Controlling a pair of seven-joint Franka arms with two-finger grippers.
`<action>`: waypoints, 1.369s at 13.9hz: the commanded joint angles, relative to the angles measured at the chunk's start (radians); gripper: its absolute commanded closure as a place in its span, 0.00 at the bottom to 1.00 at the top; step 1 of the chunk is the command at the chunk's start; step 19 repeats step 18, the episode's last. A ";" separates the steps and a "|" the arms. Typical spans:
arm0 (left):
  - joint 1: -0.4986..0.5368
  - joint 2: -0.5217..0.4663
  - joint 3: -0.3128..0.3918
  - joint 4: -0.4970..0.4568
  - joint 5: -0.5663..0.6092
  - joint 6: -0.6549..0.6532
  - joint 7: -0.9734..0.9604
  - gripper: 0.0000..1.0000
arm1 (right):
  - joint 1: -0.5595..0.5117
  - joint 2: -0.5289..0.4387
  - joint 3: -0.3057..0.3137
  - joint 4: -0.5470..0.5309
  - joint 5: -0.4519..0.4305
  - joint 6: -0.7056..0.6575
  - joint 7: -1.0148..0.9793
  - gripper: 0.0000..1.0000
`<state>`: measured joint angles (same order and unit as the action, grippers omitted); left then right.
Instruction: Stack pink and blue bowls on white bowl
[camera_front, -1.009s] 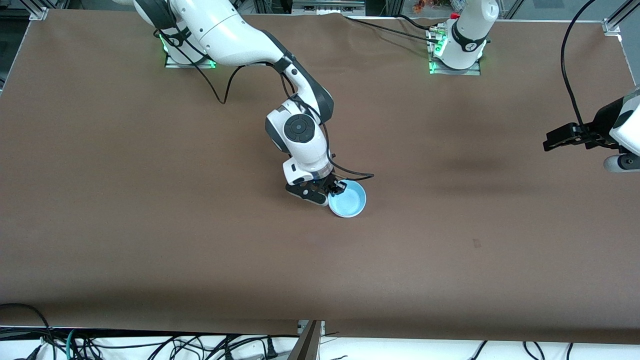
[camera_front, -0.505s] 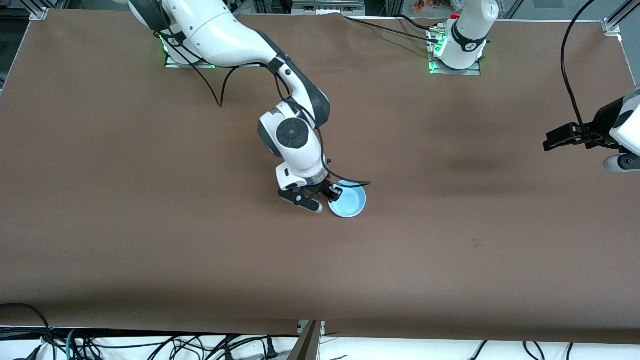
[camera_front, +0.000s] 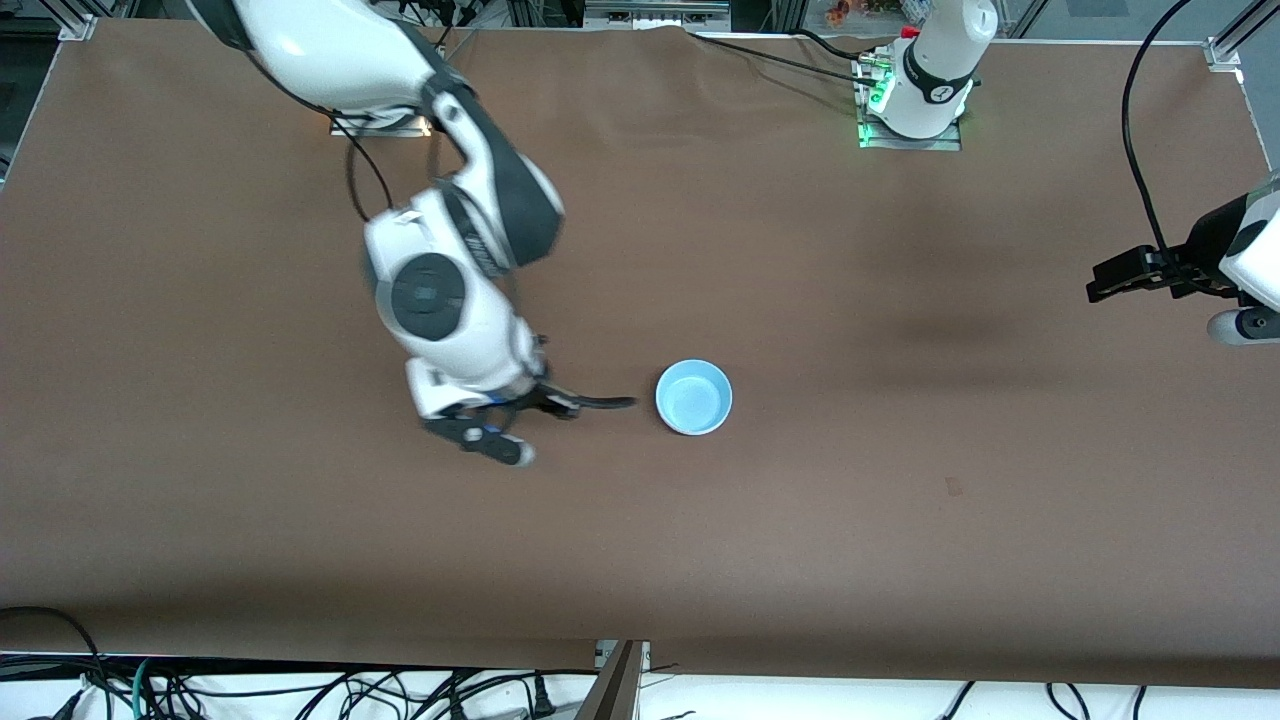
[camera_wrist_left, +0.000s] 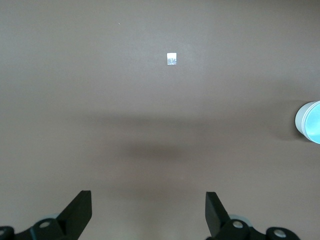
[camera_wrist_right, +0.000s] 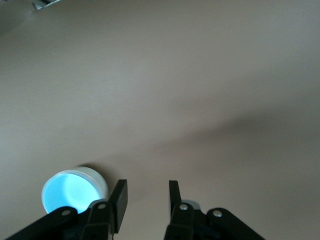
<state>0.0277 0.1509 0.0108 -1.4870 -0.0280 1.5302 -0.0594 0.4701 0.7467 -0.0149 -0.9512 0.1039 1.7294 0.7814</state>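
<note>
Pulled clear of blue bowl (camera_front: 694, 397) toward right arm's end: right gripper (camera_wrist_right: 146, 194), slightly parted, empty. Left gripper (camera_wrist_left: 148, 211) wide open, waiting; lower bowls hidden.

Bowl (camera_front: 694, 397) on table (camera_front: 900, 500), toward right claw (camera_front: 520, 425)
</note>
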 joint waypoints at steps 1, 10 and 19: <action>0.000 0.010 -0.005 0.030 0.025 -0.022 -0.008 0.00 | -0.095 -0.107 0.003 -0.020 0.005 -0.156 -0.190 0.55; 0.000 0.010 -0.003 0.030 0.023 -0.022 -0.008 0.00 | -0.326 -0.260 -0.094 -0.020 -0.016 -0.398 -0.542 0.01; 0.026 0.010 0.000 0.030 0.014 -0.022 -0.007 0.00 | -0.340 -0.265 -0.140 -0.021 -0.015 -0.398 -0.587 0.01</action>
